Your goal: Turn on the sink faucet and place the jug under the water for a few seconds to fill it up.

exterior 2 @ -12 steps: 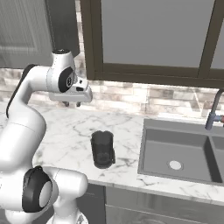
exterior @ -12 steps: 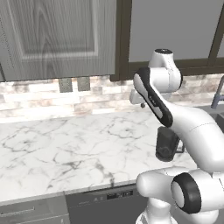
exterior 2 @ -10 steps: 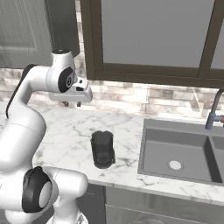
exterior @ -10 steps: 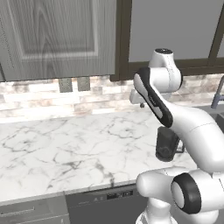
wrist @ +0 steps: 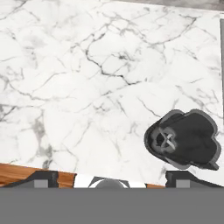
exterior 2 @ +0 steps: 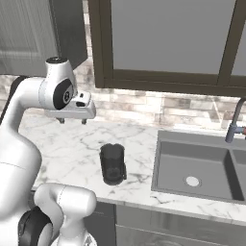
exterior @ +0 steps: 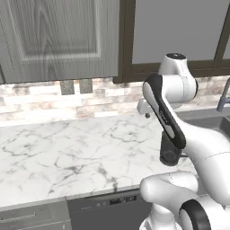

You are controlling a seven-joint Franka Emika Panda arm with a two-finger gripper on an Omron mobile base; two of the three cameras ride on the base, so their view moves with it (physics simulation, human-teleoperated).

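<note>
1. Currently the jug (exterior 2: pixel 113 164) stands upright on the marble counter (exterior 2: pixel 72 144), just left of the sink (exterior 2: pixel 202 166).
2. Gripper (exterior 2: pixel 71 120) hangs high, well apart from it, up and leftward.
3. Fingers seemingly parted, holding nothing; cannot tell for sure.

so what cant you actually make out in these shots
- Faucet: cut off by the right edge in the right base view, so its lever position is unclear.
- Jug: partly behind the arm in the left base view; handle hidden.
- Gripper: fingertips too small in the right base view to judge open or shut.
</note>
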